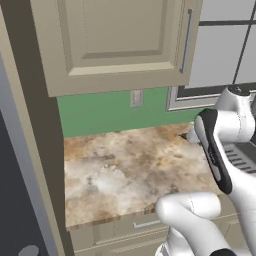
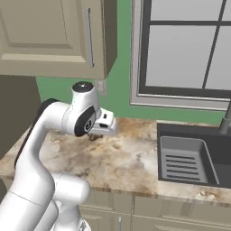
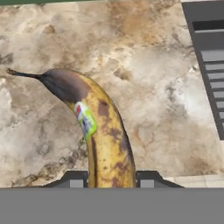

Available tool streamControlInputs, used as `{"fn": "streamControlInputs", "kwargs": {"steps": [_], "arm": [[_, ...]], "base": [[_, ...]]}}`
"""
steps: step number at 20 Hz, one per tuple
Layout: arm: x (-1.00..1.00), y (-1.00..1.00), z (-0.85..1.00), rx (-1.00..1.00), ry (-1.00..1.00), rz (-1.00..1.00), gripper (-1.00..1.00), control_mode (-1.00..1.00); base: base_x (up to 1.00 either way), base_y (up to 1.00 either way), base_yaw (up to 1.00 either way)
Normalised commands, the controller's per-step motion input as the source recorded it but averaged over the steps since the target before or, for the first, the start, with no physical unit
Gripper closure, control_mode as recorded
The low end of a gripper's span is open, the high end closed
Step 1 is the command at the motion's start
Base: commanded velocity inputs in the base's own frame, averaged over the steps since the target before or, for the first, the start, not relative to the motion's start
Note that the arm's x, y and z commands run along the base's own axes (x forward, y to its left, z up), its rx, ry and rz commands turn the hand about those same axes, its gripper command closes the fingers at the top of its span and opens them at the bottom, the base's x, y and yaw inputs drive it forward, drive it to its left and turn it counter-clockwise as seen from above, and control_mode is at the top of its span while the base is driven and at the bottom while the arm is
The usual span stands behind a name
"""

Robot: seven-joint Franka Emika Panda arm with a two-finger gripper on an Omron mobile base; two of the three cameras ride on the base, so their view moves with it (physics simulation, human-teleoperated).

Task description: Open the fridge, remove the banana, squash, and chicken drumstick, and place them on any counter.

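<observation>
In the hand view a yellow banana (image 3: 103, 131) with brown blotches, a dark stem end and a small sticker runs up from between my fingertips. My gripper (image 3: 111, 179) is shut on its lower end. It hangs a little above the mottled beige counter (image 3: 166, 87). From the right base camera the gripper (image 2: 96, 135) points down over the counter (image 2: 131, 162), left of the sink. In the left base view the arm covers the hand above the counter (image 1: 125, 165). A tall grey slab (image 1: 12, 165) at the far left looks like the fridge's edge. The squash and the chicken drumstick are out of view.
A dark sink (image 2: 189, 158) with a ribbed drain panel is set into the counter at the right, its faucet (image 2: 225, 122) behind it. Beige upper cabinets (image 1: 115, 40) hang over the counter. A window (image 2: 185, 49) and a wall outlet (image 1: 136, 98) sit on the green back wall.
</observation>
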Motion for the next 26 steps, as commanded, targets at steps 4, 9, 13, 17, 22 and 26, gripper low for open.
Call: {"fn": "streamControlInputs", "kwargs": {"steps": [4,9,13,17,22,26], "arm": [[0.66,-0.18,-0.79,-0.02,0.00,0.00,1.00,-1.00],[0.61,-0.02,-0.57,0.00,0.03,0.00,1.00,-1.00],[0.54,0.00,-0.41,0.00,0.05,0.00,1.00,-1.00],[0.49,0.00,-0.35,0.00,0.05,0.00,1.00,-1.00],[0.47,-0.01,-0.34,0.00,0.05,0.00,1.00,-1.00],[0.45,0.00,-0.35,0.00,0.02,0.00,1.00,-1.00]], "base": [[0.00,0.00,0.00],[0.00,0.00,0.00],[0.00,0.00,0.00],[0.00,0.00,0.00],[0.00,0.00,0.00],[0.00,0.00,0.00]]}}
